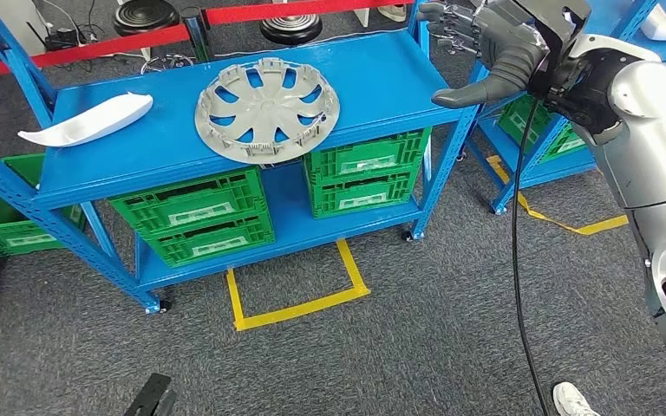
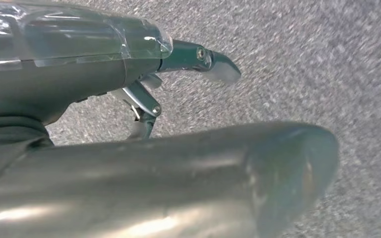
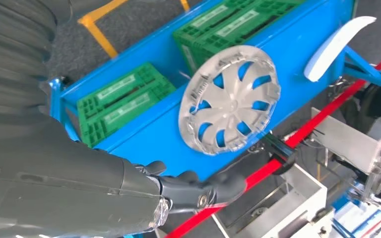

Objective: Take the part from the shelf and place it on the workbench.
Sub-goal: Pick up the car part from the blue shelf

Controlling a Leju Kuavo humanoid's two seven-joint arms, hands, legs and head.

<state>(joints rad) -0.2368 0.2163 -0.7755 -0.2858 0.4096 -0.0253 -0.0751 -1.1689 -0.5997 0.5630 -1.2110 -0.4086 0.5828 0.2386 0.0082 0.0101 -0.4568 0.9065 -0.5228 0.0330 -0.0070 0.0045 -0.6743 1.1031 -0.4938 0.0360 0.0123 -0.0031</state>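
Hubcap [image 1: 267, 109] flat on shelf [image 1: 381, 69].
Right robot hand [image 1: 486, 43] raised at shelf corner, fingers apart, empty; left robot hand [image 2: 144, 99] looks empty.

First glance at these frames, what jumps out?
The grey hubcap lying flat on the top of the blue shelf, overhanging the front edge, with a white curved part to its left. The right robot hand hangs raised at the shelf's right end, fingers apart, holding nothing. Green crates fill the lower level.
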